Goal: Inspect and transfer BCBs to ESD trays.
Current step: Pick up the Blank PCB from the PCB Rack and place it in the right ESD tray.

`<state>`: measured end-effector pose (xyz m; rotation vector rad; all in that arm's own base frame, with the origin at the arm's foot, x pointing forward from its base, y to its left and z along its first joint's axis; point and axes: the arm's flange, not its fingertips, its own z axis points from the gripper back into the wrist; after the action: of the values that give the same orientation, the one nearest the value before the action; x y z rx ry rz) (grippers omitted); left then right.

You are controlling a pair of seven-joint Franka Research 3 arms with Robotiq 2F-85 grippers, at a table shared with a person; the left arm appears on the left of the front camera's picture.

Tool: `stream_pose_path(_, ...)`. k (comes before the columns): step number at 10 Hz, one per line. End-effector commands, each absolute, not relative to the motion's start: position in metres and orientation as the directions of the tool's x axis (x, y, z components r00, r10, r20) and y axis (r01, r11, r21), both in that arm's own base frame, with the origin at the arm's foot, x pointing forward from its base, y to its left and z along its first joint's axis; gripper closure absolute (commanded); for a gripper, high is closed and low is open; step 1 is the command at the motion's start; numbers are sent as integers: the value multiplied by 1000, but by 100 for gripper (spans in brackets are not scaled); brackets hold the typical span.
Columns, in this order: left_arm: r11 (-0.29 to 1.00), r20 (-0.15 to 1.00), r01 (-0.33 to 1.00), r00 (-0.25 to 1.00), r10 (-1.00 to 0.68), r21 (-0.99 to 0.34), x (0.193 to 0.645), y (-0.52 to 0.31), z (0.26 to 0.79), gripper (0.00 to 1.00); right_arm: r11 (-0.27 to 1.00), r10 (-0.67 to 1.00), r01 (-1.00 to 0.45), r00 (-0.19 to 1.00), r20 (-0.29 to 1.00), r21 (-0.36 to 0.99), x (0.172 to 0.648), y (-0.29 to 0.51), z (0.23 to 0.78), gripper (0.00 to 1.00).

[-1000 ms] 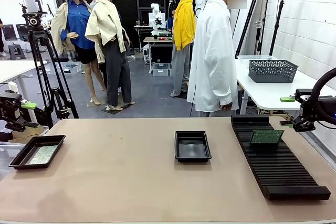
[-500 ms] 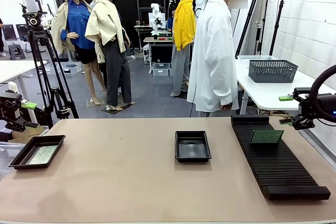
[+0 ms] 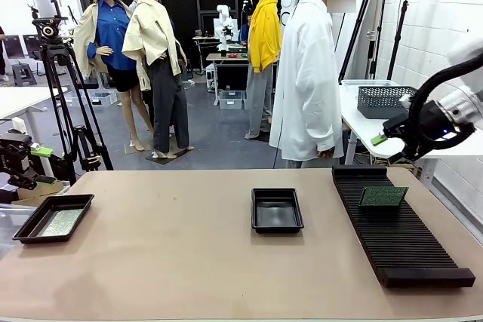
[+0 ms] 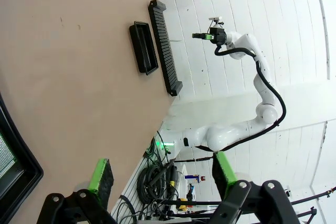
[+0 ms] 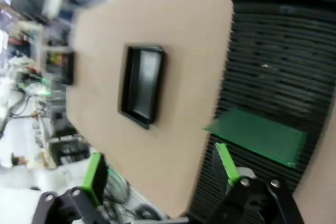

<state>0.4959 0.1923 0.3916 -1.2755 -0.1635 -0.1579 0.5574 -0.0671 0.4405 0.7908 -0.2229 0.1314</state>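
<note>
Though blurred, right gripper (image 5: 157,153) spread, BCB (image 5: 257,135) on rack (image 5: 273,66) beyond; left gripper (image 4: 161,158) spread, ESD tray (image 4: 26,169) cut off.

The table (image 3: 151,262) is smooth, matt tan (one even colour). The centre tray (image 3: 277,210) and the nine-o'clock tray (image 3: 53,218) are black plastic with a slight sheen. At three o'clock, the rack (image 3: 400,239) is matt, ribbed black plastic. The board (image 3: 383,197) on it is flat green, finely speckled.

Green BCB (image 3: 383,197); black ribbed rack (image 3: 400,240); black ESD trays (image 3: 277,212); tan table (image 3: 181,262); person's white coat (image 3: 306,81).
</note>
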Motion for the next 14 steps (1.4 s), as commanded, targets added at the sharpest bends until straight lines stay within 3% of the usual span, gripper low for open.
stream_pose_path(1, 289, 212, 212, 977, -31, -934, 497, 194, 393, 0, 811, 223, -329, 938, 265, 483, 577, -52, 452, 0)
stream_pose_path(5, 289, 212, 212, 977, -31, -934, 497, 194, 393, 0, 738, 632, -644, 764, 128, 203, 609, -30, 469, 0)
stream_pose_path(7, 289, 212, 212, 977, -31, -934, 497, 194, 393, 0, 602, 787, -782, 615, 41, 162, 614, -23, 467, 0)
stream_pose_path(9, 289, 212, 212, 977, -31, -934, 497, 194, 393, 0, 392, 920, -913, 390, -34, 111, 600, -16, 455, 0)
stream_pose_path(14, 289, 212, 212, 977, -31, -934, 497, 194, 393, 0, 182, 983, -983, 182, -3, -10, 576, -3, 430, 0)
